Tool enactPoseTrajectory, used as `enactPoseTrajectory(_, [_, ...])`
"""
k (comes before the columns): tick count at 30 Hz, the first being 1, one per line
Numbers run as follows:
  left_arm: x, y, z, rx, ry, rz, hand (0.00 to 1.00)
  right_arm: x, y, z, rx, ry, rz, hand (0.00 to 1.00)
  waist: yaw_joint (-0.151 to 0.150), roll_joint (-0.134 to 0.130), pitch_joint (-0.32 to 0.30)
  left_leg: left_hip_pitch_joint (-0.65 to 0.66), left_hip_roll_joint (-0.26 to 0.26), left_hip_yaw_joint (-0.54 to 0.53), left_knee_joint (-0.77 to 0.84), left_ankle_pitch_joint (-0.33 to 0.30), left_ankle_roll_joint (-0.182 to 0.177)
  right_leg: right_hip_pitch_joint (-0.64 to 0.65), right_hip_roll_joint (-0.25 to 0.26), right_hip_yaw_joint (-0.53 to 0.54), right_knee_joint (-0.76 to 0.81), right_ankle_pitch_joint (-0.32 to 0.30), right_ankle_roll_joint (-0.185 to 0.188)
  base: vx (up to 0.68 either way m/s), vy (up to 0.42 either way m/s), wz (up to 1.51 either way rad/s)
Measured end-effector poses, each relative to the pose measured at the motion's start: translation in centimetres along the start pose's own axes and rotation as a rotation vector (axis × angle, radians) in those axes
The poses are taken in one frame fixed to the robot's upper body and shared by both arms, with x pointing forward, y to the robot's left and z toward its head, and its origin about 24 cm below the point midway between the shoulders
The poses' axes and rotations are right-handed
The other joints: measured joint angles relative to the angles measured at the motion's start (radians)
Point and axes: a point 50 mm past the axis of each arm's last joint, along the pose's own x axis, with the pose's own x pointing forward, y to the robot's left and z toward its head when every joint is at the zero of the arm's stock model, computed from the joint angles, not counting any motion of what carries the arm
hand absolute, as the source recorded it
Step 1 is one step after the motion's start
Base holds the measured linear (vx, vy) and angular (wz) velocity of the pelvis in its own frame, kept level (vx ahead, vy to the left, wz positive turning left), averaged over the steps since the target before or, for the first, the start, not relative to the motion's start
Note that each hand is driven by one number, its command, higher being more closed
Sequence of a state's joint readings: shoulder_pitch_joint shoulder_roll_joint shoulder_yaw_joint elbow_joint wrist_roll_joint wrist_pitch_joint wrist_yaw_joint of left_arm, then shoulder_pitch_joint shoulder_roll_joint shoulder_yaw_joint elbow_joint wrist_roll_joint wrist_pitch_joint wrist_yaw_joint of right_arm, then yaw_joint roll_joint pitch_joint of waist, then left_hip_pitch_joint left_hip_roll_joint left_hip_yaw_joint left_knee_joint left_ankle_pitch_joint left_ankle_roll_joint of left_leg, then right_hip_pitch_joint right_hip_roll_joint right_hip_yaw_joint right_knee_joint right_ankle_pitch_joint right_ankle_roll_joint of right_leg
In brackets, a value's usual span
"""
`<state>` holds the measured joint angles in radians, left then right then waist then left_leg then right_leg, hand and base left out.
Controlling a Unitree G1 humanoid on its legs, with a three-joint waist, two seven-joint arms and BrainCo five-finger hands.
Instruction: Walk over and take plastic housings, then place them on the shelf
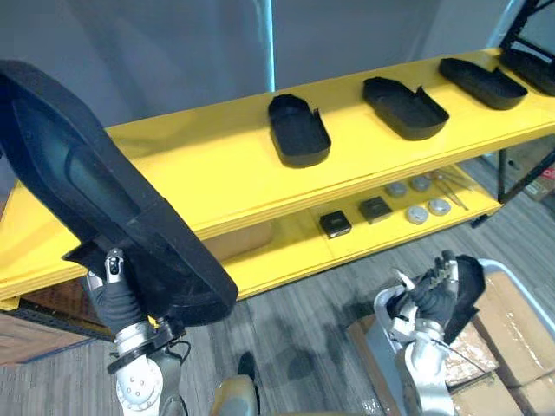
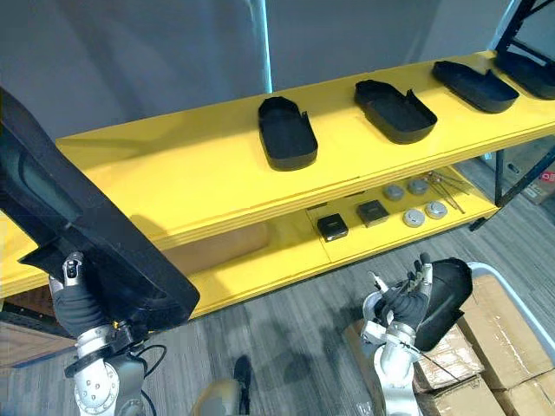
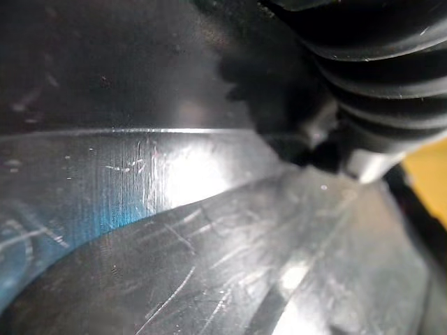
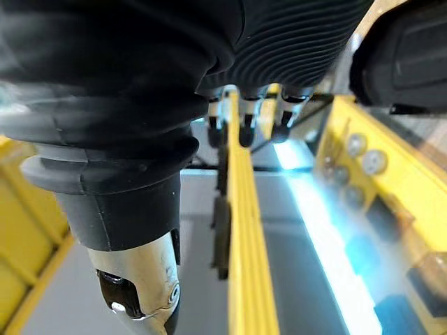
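A large black plastic housing (image 1: 95, 199) is held up at the left, in front of the yellow shelf's top board (image 1: 199, 165). My left hand (image 1: 113, 290) grips it from below, with the thumb against its lower rim. The housing's glossy inner surface (image 3: 174, 209) lies close in the left wrist view. Several more black housings lie in a row on the top board, among them one in the middle (image 1: 299, 130) and one further right (image 1: 403, 107). My right hand (image 1: 436, 293) hangs low at the right, open and holding nothing, its fingers (image 4: 244, 129) relaxed.
The lower shelf board (image 1: 286, 256) carries two small black boxes (image 1: 335, 224) and several round silver discs (image 1: 418, 212). Cardboard boxes (image 1: 512, 321) stand on the floor at the lower right. The left part of the top board is bare.
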<state>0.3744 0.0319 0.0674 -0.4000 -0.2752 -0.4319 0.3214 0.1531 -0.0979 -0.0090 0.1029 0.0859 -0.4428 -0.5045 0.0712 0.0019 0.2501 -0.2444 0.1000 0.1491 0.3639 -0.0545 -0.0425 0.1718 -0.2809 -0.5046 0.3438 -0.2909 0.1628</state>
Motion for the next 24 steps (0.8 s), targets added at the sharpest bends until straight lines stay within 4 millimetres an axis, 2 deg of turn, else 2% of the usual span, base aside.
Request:
enactPoseTrajectory(1, [-0.1,0.1,-0.1,0.007,-0.005,-0.002,1.0,0.2,0.2,0.4,0.018,-0.025,0.006,0.0,-0.003,0.009,0.021,-0.022,0.012,0.003,0.1,-0.06,0.001,-0.004,-0.02,0.015,0.067,-0.046,0.011,-0.12,0.162,-0.21])
enactPoseTrajectory(2, [-0.1,0.1,-0.1,0.012,-0.007,-0.003,1.0,0.2,0.3,0.5,0.023,-0.031,0.008,0.0,-0.003,0.008,0.028,-0.025,0.011,0.004,0.14,-0.086,0.0,-0.005,-0.034,0.018,0.101,-0.068,0.019,-0.1,0.15,-0.04])
enactPoseTrajectory(4, [-0.1,0.1,-0.2,0.02,-0.012,-0.011,1.0,0.0,0.5,0.5,0.037,-0.034,0.007,0.0,-0.002,-0.006,0.03,-0.037,0.008,0.028,0.224,-0.143,0.009,0.009,-0.072,0.016,0.155,-0.12,0.049,-0.02,0.126,0.15])
enactPoseTrajectory(5, [0.0,0.2,-0.1,0.022,-0.017,-0.014,1.0,0.0,0.5,0.5,0.044,-0.033,0.004,0.0,-0.001,-0.015,0.031,-0.039,0.007,0.04,0.235,-0.149,0.018,0.016,-0.083,0.013,0.152,-0.126,0.053,0.12,0.177,0.33])
enactPoseTrajectory(6, [0.2,0.4,0.2,0.037,-0.036,-0.017,1.0,-0.3,0.8,0.4,0.065,-0.026,0.001,0.0,0.0,-0.024,0.026,-0.036,0.009,0.08,0.284,-0.176,0.061,0.039,-0.096,0.003,0.139,-0.132,0.064,0.23,0.169,0.45])
enactPoseTrajectory(7, [0.3,0.4,0.4,0.069,-0.061,-0.031,1.0,-0.7,0.4,0.2,0.087,-0.009,0.0,0.0,-0.006,-0.034,0.006,-0.026,-0.01,0.104,0.297,-0.221,0.068,0.068,-0.115,-0.012,0.172,-0.107,0.082,0.27,0.181,0.53])
enactPoseTrajectory(8, [0.5,0.4,0.5,0.072,-0.074,-0.034,1.0,-0.8,0.2,0.1,0.1,-0.003,-0.001,0.0,-0.002,-0.038,0.004,-0.027,-0.026,0.097,0.302,-0.238,0.048,0.05,-0.138,0.013,0.244,-0.091,0.054,0.28,0.177,0.77])
enactPoseTrajectory(9, [0.8,0.2,0.5,0.069,-0.087,-0.045,1.0,-1.1,0.1,-0.1,0.115,0.013,0.005,0.0,-0.005,-0.048,-0.004,-0.012,-0.066,0.067,0.282,-0.245,0.054,-0.039,-0.174,0.101,0.414,-0.001,-0.069,0.28,0.215,0.87])
enactPoseTrajectory(10, [1.1,0.0,0.8,0.096,-0.112,-0.062,1.0,-1.3,0.5,-0.1,0.126,0.016,0.022,0.0,-0.018,-0.055,-0.011,0.025,-0.09,0.046,0.22,-0.233,0.064,-0.125,-0.177,0.198,0.538,0.18,-0.103,0.29,0.201,0.82])
enactPoseTrajectory(11, [1.2,0.1,1.1,0.112,-0.129,-0.068,1.0,-1.3,0.7,0.0,0.126,0.01,0.038,0.0,-0.019,-0.061,-0.016,0.045,-0.093,0.033,0.185,-0.219,0.075,-0.159,-0.17,0.236,0.578,0.218,-0.082,0.27,0.103,0.59])
enactPoseTrajectory(12, [1.6,0.0,1.5,0.133,-0.159,-0.081,1.0,-1.3,1.1,0.3,0.13,-0.013,0.065,0.0,-0.022,-0.055,-0.014,0.071,-0.094,0.012,0.142,-0.206,0.086,-0.199,-0.142,0.27,0.632,0.171,-0.072,0.35,0.056,0.57])
enactPoseTrajectory(13, [2.3,0.0,2.0,0.148,-0.197,-0.082,1.0,-1.0,1.6,1.0,0.131,-0.064,0.104,0.0,-0.03,-0.059,-0.016,0.123,-0.092,-0.018,0.078,-0.189,0.075,-0.255,-0.085,0.279,0.643,0.085,-0.081,0.34,0.036,0.57])
enactPoseTrajectory(14, [2.6,0.1,2.2,0.152,-0.212,-0.078,1.0,-0.9,1.7,1.5,0.14,-0.088,0.112,0.0,-0.03,-0.053,-0.013,0.145,-0.092,-0.03,0.055,-0.185,0.072,-0.269,-0.063,0.275,0.617,0.062,-0.087,0.41,0.017,0.59])
enactPoseTrajectory(15, [3.1,-0.1,2.5,0.15,-0.237,-0.083,1.0,-0.5,1.7,2.4,0.15,-0.137,0.129,0.0,-0.034,-0.053,-0.014,0.182,-0.083,-0.05,0.021,-0.182,0.07,-0.287,-0.024,0.259,0.521,0.024,-0.098,0.28,-0.022,0.41])
enactPoseTrajectory(17, [4.1,-0.7,2.9,0.134,-0.271,-0.086,1.0,0.3,1.3,3.7,0.144,-0.214,0.145,0.0,-0.037,-0.044,-0.017,0.204,-0.064,-0.085,0.009,-0.183,0.069,-0.315,0.039,0.277,0.333,0.007,-0.098,0.32,-0.084,0.58])
enactPoseTrajectory(18, [4.7,-1.1,2.9,0.132,-0.28,-0.089,1.0,0.8,0.9,4.4,0.12,-0.259,0.145,0.0,-0.043,-0.044,-0.017,0.211,-0.056,-0.103,0.011,-0.185,0.065,-0.326,0.065,0.308,0.25,0.013,-0.09,0.33,-0.148,0.88])
enactPoseTrajectory(19, [5.4,-1.3,2.8,0.134,-0.281,-0.092,1.0,1.4,0.6,5.4,0.081,-0.319,0.133,0.0,-0.055,-0.049,-0.02,0.22,-0.053,-0.121,0.013,-0.187,0.048,-0.326,0.087,0.349,0.146,0.042,-0.063,0.31,-0.186,1.02])
enactPoseTrajectory(20, [5.7,-1.4,2.6,0.142,-0.274,-0.097,1.0,1.8,0.3,6.5,0.056,-0.387,0.106,0.0,-0.06,-0.067,-0.031,0.231,-0.057,-0.123,0.015,-0.199,0.016,-0.315,0.09,0.371,0.038,0.157,-0.069,0.31,-0.256,1.03])
enactPoseTrajectory(21, [5.9,-1.5,2.6,0.157,-0.269,-0.106,1.0,2.1,0.2,7.5,0.04,-0.442,0.091,0.0,-0.063,-0.08,-0.043,0.236,-0.058,-0.128,0.02,-0.221,-0.018,-0.303,0.085,0.373,-0.001,0.212,-0.043,0.27,-0.239,0.74])
enactPoseTrajectory(22, [5.7,-1.5,2.3,0.16,-0.255,-0.103,1.0,2.6,0.0,8.1,0.024,-0.477,0.088,0.0,-0.064,-0.059,-0.046,0.24,-0.04,-0.141,0.022,-0.233,-0.035,-0.284,0.101,0.359,-0.013,0.208,-0.045,0.26,-0.241,0.38])
enactPoseTrajectory(23, [5.4,-1.4,1.9,0.182,-0.235,-0.101,1.0,3.5,-0.2,9.1,-0.011,-0.533,0.087,0.0,-0.056,-0.022,-0.057,0.242,0.0,-0.138,0.014,-0.231,-0.04,-0.254,0.138,0.338,-0.066,0.224,-0.062,0.19,-0.161,0.14])
enactPoseTrajectory(24, [5.2,-1.4,1.7,0.19,-0.222,-0.105,1.0,4.1,-0.4,9.9,-0.036,-0.569,0.085,0.0,-0.052,0.002,-0.069,0.246,0.02,-0.137,-0.003,-0.228,-0.047,-0.236,0.159,0.327,-0.102,0.234,-0.07,0.22,-0.194,0.12])
